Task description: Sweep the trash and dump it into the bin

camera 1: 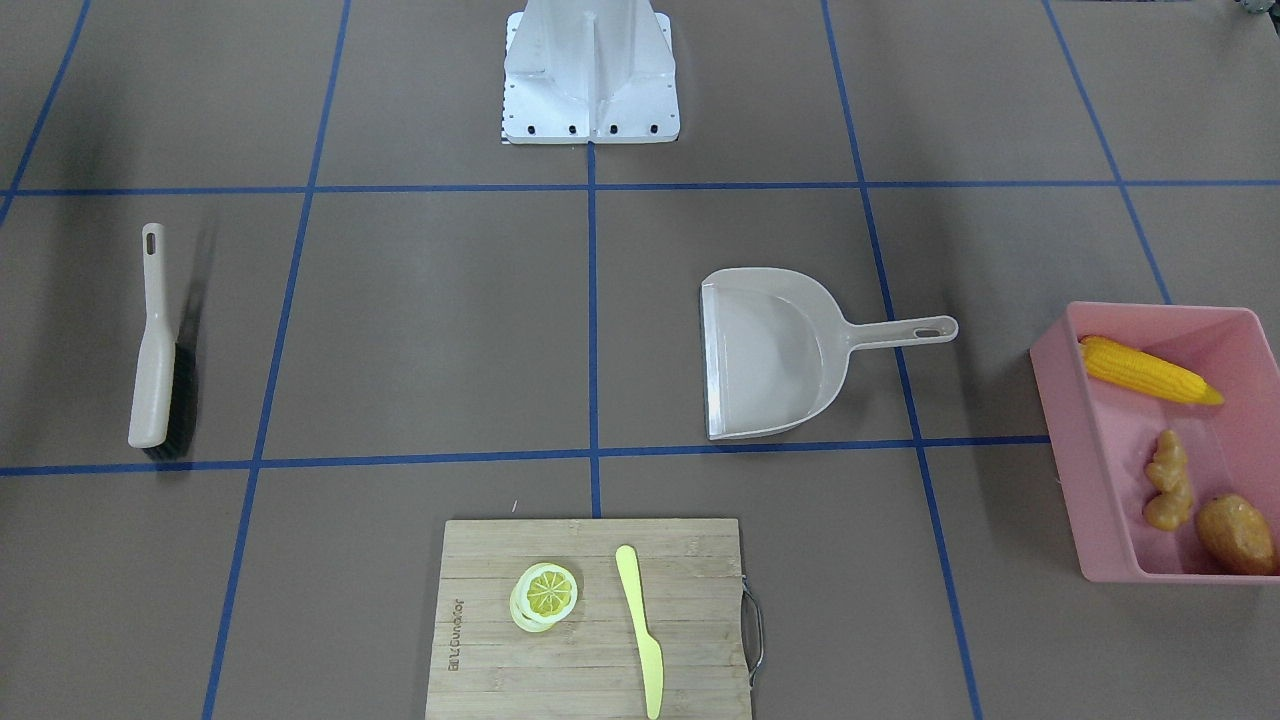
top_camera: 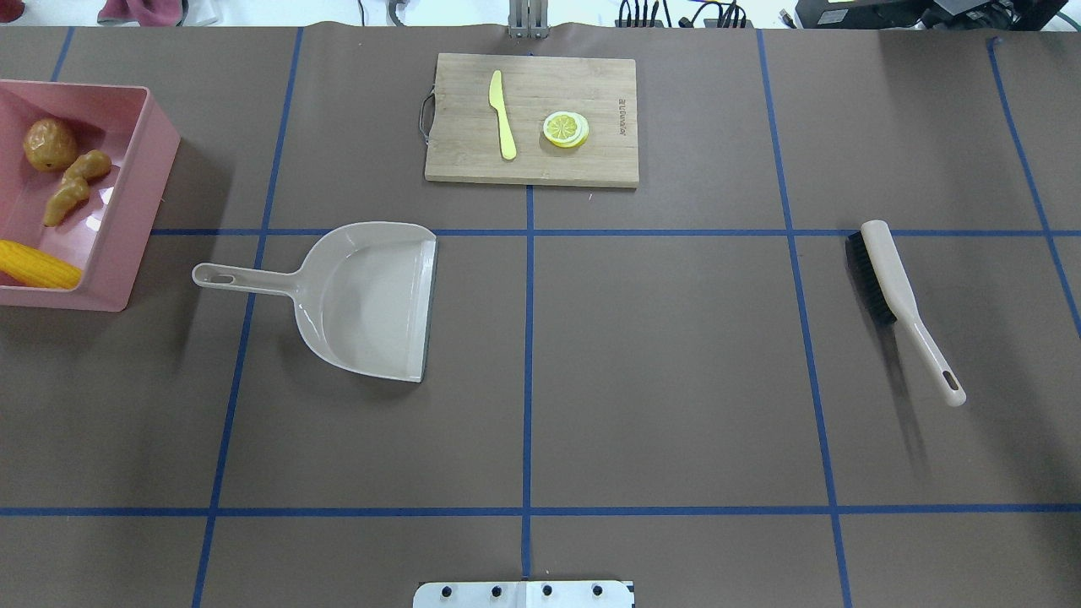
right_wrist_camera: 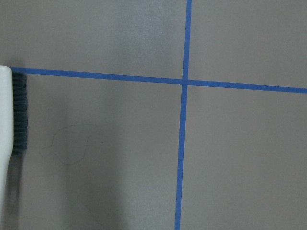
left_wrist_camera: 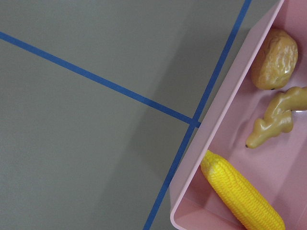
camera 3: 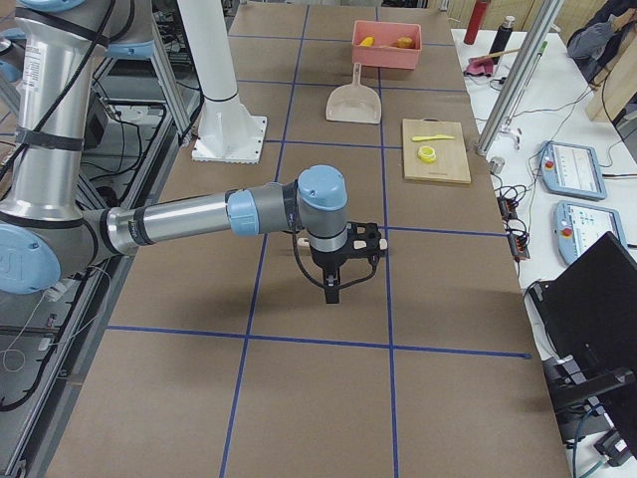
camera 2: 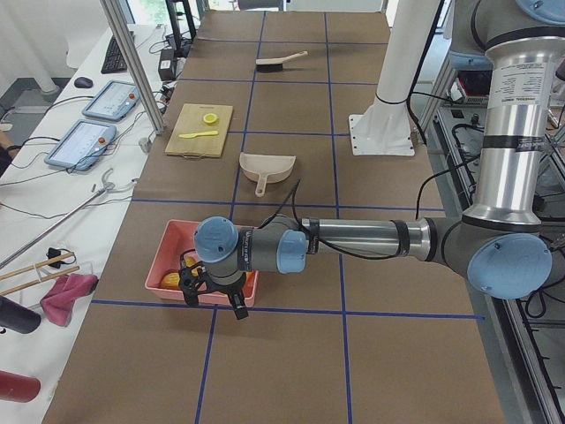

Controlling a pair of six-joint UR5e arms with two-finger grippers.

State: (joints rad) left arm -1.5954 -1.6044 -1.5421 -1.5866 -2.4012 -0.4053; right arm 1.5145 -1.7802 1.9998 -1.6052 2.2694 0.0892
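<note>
Finding: sweep-and-dump work appearing complete

Table (top_camera: 676,380) is carrying every item, and nothing loose is waiting on it to be swept. Left arm (camera 2: 353,238) is reaching out high, with the left gripper (camera 2: 214,300) hanging by the near wall of the bin (top_camera: 127,211). Right arm (camera 3: 179,221) is stretching over bare table, with the right gripper (camera 3: 332,291) pointing down. I cannot tell whether either gripper is released or clenched, as only the side views are showing them.

The bin is sitting at the robot's left end. Cutting board (top_camera: 532,160) is lying at the far edge, bearing the knife (top_camera: 503,118) and lemon slices (top_camera: 566,129). Dustpan (top_camera: 372,295) is resting empty near the bin, and the brush (top_camera: 895,287) is lying well apart on the right.

All the trash (camera 1: 1170,480) is lying inside the bin: corn cob (top_camera: 38,263), ginger root (top_camera: 74,187) and potato (top_camera: 49,143). In my judgement no sweeping is remaining, and the next move is calling only for the arms to be drawn clear.
</note>
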